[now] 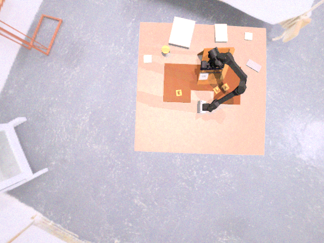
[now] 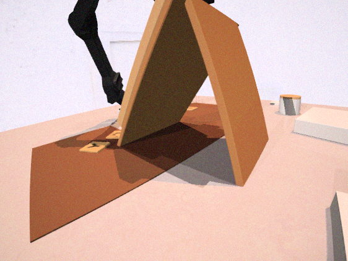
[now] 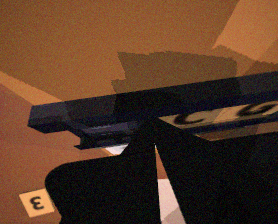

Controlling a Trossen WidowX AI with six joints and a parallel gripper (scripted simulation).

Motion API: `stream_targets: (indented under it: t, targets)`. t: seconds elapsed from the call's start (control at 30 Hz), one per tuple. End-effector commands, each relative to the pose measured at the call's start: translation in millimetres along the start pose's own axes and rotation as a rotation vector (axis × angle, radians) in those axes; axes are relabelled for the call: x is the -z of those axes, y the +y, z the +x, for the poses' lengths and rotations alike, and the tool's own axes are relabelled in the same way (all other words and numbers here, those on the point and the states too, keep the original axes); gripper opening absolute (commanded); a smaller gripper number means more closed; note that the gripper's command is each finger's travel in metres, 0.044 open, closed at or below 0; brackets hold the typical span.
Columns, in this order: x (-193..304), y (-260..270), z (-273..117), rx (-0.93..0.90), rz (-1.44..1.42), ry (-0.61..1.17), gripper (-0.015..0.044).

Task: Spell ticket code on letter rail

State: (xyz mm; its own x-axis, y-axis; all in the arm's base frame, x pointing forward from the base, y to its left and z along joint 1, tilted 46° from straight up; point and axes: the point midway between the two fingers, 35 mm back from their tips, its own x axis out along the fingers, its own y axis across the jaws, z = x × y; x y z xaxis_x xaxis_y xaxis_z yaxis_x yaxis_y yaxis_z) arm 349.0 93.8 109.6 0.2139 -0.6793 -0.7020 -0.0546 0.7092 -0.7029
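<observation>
The dark letter rail [image 3: 50, 116] [image 1: 217, 70] crosses the sloped wooden board [image 1: 211, 79] [image 2: 247, 84]. In the wrist view a C tile [image 3: 189, 118] and a G tile [image 3: 255, 109] sit in it; its right part is out of view. My gripper [image 3: 150, 122] is shut and empty, its tips at the rail just left of the C tile. An E tile [image 1: 179, 92] [image 3: 36, 203] lies on the mat's left part. An L tile [image 1: 216, 90] and an A tile [image 1: 225, 87] lie near the board's lower right. The ticket [image 1: 203, 76] is on the board, its print too small to read.
A brown mat [image 1: 176, 75] [image 2: 68, 193] lies under the board. A yellow-topped can [image 1: 165, 50] [image 2: 290, 105], a large white box [image 1: 182, 32], a smaller white box [image 1: 221, 33], white pads [image 1: 147, 59] [image 1: 248, 36] and a grey slab [image 1: 253, 65] stand around it.
</observation>
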Motion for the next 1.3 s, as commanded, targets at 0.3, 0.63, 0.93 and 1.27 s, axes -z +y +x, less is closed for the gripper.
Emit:
stream_targets:
  t: [0.3,0.63,0.93,1.27]
  targets:
    - [9,0,-10,0.006,-0.003,0.0,0.0]
    - [18,1,-20,0.006,-0.003,0.001,0.0]
    - [28,-7,-52,0.019,-0.018,-0.141,0.0105]
    - [84,-39,-131,0.02,-0.044,-0.609,0.0367]
